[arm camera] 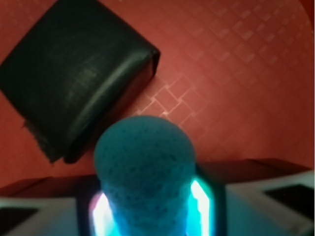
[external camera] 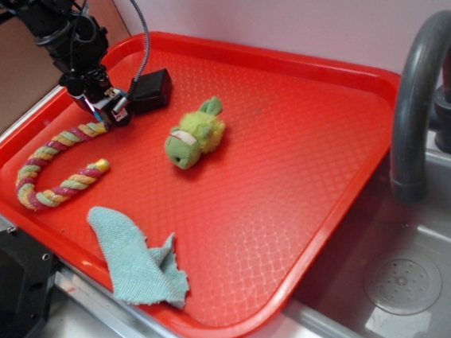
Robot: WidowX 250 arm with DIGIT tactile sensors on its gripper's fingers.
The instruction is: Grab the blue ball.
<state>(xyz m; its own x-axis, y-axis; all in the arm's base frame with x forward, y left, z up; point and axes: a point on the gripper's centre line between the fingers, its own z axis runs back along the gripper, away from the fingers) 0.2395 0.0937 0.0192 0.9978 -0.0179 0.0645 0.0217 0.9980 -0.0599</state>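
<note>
Red waffle-textured tray (external camera: 290,171) beside a grey sink (external camera: 412,279) — white wall behind.

The red tray (external camera: 304,153) looks like glossy plastic with a fine diamond pattern. The blue ball (arm camera: 143,167) has a matt, pitted, spongy skin. The rag (external camera: 134,262) is rough cloth; the black box (arm camera: 74,73) is matt.
</note>
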